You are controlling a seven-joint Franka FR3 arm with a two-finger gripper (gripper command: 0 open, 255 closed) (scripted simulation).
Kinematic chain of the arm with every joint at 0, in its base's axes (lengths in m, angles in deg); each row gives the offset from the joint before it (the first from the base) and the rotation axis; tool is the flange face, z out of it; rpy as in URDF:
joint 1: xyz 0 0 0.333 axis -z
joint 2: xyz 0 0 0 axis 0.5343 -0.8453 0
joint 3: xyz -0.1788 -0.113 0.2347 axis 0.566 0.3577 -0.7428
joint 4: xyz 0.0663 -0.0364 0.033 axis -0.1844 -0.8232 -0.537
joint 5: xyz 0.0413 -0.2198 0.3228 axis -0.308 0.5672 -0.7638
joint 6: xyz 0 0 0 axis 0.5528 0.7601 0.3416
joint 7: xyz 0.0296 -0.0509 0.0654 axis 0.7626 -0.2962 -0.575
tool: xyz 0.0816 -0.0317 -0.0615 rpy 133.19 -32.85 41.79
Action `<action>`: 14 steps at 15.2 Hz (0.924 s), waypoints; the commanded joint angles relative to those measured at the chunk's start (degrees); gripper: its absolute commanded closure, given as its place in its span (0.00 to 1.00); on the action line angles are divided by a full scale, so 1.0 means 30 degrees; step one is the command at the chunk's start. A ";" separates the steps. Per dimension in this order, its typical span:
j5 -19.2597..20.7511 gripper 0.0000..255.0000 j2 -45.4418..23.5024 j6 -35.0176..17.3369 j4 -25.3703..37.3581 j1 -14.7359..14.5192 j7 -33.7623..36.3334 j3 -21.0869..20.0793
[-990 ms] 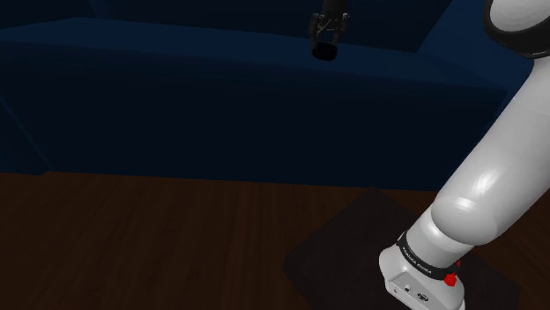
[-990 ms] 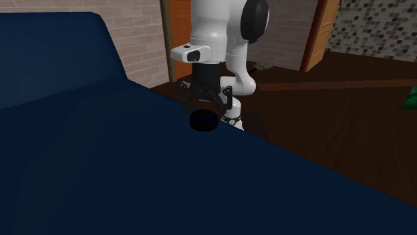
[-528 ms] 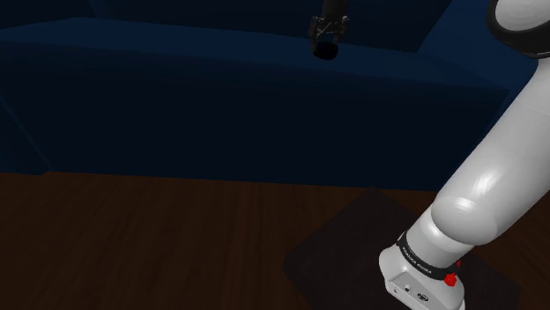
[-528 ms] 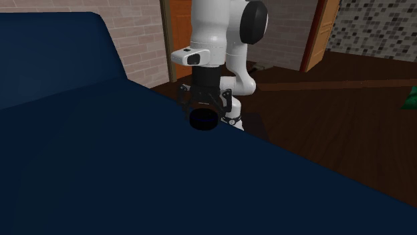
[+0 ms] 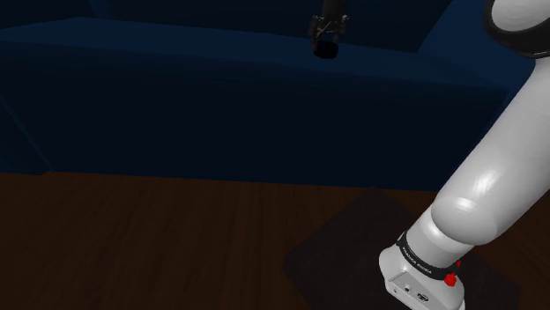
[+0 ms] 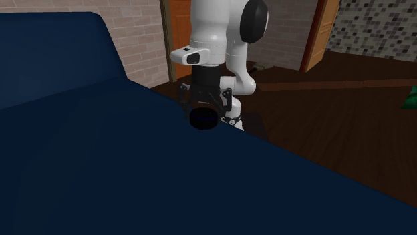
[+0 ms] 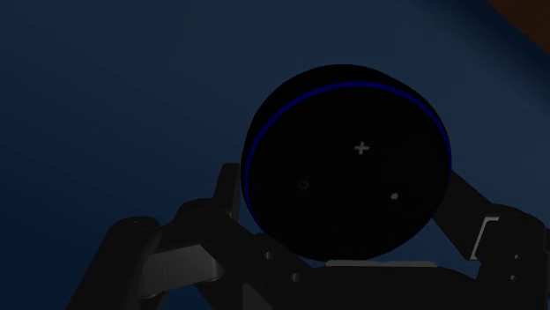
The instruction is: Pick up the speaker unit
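The speaker unit (image 7: 348, 163) is a black round puck with a thin blue ring near its top face. My gripper (image 7: 345, 207) is shut on it, one black finger (image 7: 227, 189) pressed to each side. In the second exterior view the speaker unit (image 6: 202, 118) hangs just above the front edge of a dark blue sofa seat (image 6: 100, 167), with the gripper (image 6: 202, 112) pointing straight down from the white arm. The shoulder view puts the speaker unit (image 5: 324, 50) and gripper (image 5: 326, 40) over the sofa (image 5: 176, 79) near the top middle.
A dark wooden floor (image 5: 132, 238) lies before the sofa, with a dark mat (image 5: 335, 255) under the arm's base (image 5: 423, 282). Behind the arm are a brick wall (image 6: 144, 33), an orange door (image 6: 180, 27) and a stone-tiled wall (image 6: 374, 27).
The speaker unit has moved closer up to the gripper's palm, so the speaker now sits slightly higher over the sofa seat.
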 commanded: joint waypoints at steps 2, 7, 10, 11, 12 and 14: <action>-0.0045 1.00 -0.0255 0.0782 0.0969 0.0012 -0.0045 0.0007; -0.0135 1.00 -0.0733 0.2235 0.2897 0.0052 -0.0146 0.0033; -0.0205 1.00 -0.1110 0.3155 0.4190 0.0090 -0.0215 0.0054; -0.0232 1.00 -0.1252 0.3472 0.4648 0.0106 -0.0240 0.0063; -0.0260 1.00 -0.1405 0.3795 0.5122 0.0123 -0.0266 0.0071; -0.0294 1.00 -0.1586 0.4171 0.5679 0.0145 -0.0296 0.0082</action>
